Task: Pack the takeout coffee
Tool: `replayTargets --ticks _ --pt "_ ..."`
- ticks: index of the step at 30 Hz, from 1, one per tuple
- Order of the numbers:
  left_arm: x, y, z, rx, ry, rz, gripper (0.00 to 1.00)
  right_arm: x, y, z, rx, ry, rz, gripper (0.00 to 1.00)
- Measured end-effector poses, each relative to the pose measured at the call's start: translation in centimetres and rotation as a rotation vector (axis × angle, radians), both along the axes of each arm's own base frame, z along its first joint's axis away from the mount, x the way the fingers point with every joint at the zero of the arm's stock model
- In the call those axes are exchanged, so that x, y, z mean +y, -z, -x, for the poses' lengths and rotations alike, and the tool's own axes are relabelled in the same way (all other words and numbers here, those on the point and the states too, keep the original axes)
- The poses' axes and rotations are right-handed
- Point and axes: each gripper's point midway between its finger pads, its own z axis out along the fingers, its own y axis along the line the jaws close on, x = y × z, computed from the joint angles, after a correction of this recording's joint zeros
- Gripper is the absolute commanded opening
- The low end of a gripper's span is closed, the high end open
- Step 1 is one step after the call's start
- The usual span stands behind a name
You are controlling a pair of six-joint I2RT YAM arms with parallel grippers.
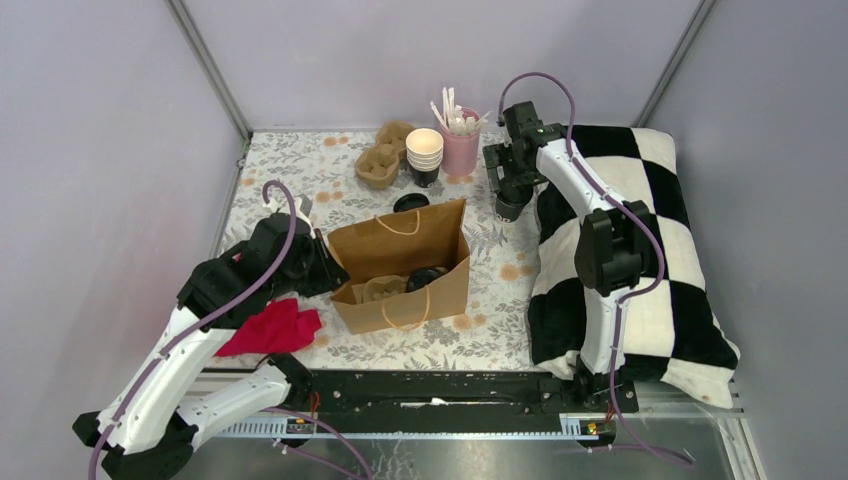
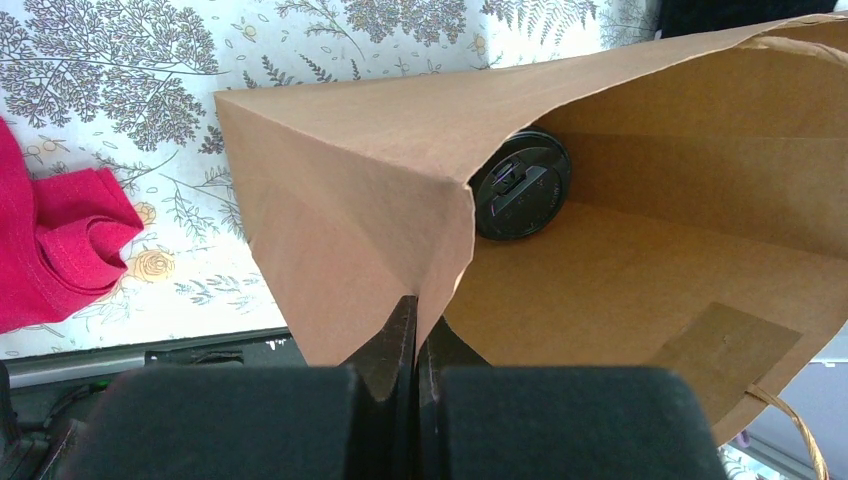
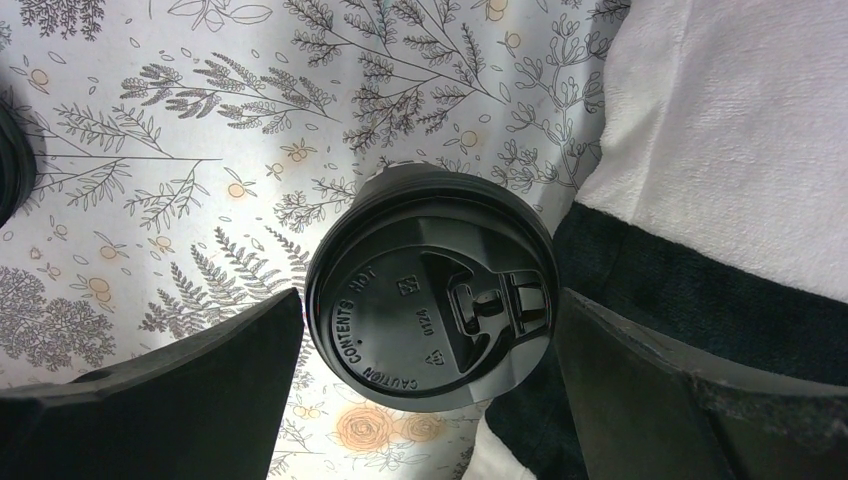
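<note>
Progress: partway, as you can judge from the layout. Low in the top view, your left arm is reaching in from the lower left past a crumpled red cloth (image 1: pixel 270 328), forearm lying low. The left gripper (image 2: pixel 415 340) is pinching fully closed on the left rim of the brown paper bag (image 1: pixel 400 250), holding its mouth open.

Mid-frame, the bag is standing open. One black-lidded cup (image 2: pixel 520 185) is already lying inside against the bag's far wall, beside a moulded cardboard carrier (image 1: pixel 375 290). Whether it is seated in that carrier, you cannot tell.

Further up, right of centre, a black paper cup with a round black plastic lid (image 3: pixel 432 300) is standing on the floral tablecloth (image 3: pixel 150 150). It is at the edge of the black-and-white chequered cushion (image 1: pixel 640 260), touching or just beside; unclear. This one is not yet packed. Grasping, carrying and lowering it into the bag are probably what is left for you.

Your right arm is stretching up the right side over the cushion, elbow bent, wrist pointing down. The right gripper (image 3: pixel 428 300) is standing wide apart and holding nothing. Its fingers (image 3: pixel 200 390) are straddling the lid, one on each side, just beside it.
</note>
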Motion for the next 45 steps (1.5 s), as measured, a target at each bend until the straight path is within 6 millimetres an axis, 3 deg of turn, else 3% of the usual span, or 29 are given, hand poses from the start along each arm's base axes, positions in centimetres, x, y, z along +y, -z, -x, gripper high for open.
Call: replayTargets --ticks 17,25,45 --pt "-0.14 0.02 -0.01 -0.001 -0.008 0.017 0.0 -0.05 -0.38 0.68 0.004 -0.003 -0.007 0.99" --pt "0.05 -0.09 0.25 -0.003 -0.01 0.021 0.0 -0.04 -0.36 0.64 0.005 -0.004 -0.007 0.91" --pt "0.01 -0.09 0.28 -0.001 -0.008 0.023 0.0 0.24 -0.11 0.19 0.008 -0.007 -0.013 0.95"
